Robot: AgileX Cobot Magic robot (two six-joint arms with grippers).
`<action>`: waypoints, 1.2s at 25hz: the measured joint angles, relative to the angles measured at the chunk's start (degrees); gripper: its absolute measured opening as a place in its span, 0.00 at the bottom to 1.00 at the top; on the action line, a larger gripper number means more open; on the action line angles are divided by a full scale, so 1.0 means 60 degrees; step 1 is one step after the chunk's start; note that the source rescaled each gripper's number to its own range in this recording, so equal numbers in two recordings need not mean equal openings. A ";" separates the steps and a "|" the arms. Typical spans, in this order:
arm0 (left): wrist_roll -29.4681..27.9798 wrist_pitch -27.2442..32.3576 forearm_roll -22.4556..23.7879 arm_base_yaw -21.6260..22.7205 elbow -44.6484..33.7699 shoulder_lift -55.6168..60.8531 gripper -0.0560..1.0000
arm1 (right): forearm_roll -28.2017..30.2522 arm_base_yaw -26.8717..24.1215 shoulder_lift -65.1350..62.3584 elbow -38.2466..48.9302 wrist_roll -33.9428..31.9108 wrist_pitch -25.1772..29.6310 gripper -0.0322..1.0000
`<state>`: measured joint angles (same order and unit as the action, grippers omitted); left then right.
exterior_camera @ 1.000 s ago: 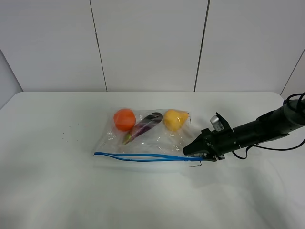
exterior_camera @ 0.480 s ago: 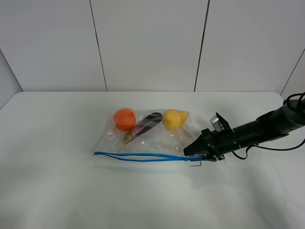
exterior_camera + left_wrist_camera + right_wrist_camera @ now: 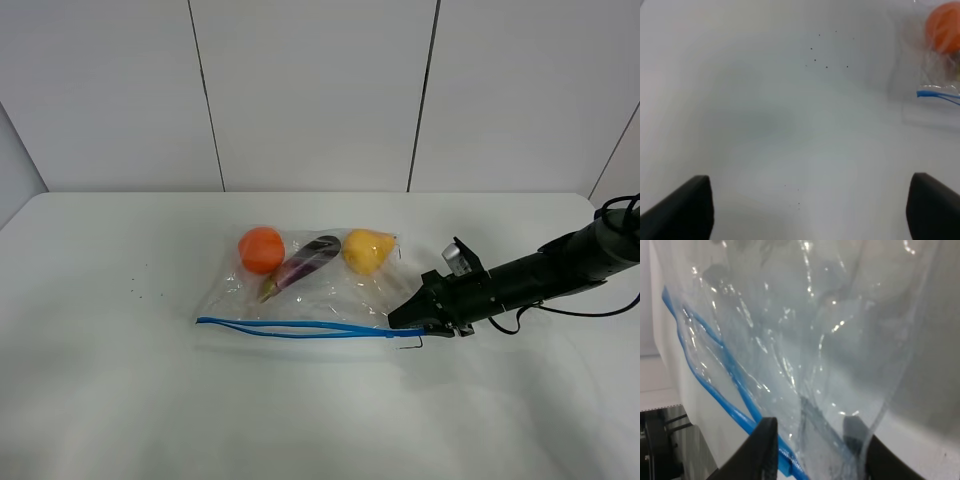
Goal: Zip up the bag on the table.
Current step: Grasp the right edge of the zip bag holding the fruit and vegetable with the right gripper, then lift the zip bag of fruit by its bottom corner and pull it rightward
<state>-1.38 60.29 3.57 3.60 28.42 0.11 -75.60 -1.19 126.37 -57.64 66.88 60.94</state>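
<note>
Both right jaws have narrowed around the zipper end of the bag on the desk. A firm pinch I cannot confirm, but pulling seems near. Left jaws, well apart from the bag, gape.

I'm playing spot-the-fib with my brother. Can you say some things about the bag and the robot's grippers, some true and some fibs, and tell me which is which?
1. The orange is inside the bag. True.
2. The blue zipper is shut all along. False: its two strips stand apart in the middle.
3. The left gripper grips the bag. False: it hangs open over the table, holding nothing.
4. The right gripper is at the pear's end of the bag. True.
</note>
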 joint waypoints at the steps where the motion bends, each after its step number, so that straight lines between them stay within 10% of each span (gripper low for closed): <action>1: 0.0000 0.0000 0.0000 0.0000 0.0000 0.0000 1.00 | 0.0000 0.0000 0.0000 0.0000 -0.0013 0.0000 0.38; 13: 0.0000 0.0000 0.0000 0.0000 0.0000 0.0000 1.00 | -0.0016 0.0000 0.0000 0.0000 -0.0013 -0.0219 0.35; 19: 0.0000 0.0000 0.0000 0.0000 0.0000 0.0000 1.00 | -0.0049 0.0000 0.0000 0.0000 -0.0013 -0.0238 0.03; 30: 0.0000 0.0000 0.0000 0.0000 0.0000 0.0000 1.00 | -0.0811 0.0000 0.0000 0.0000 -0.0074 0.0962 0.03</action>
<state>-1.38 60.29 3.57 3.60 28.42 0.11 -80.46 -1.19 126.37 -57.64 66.44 66.71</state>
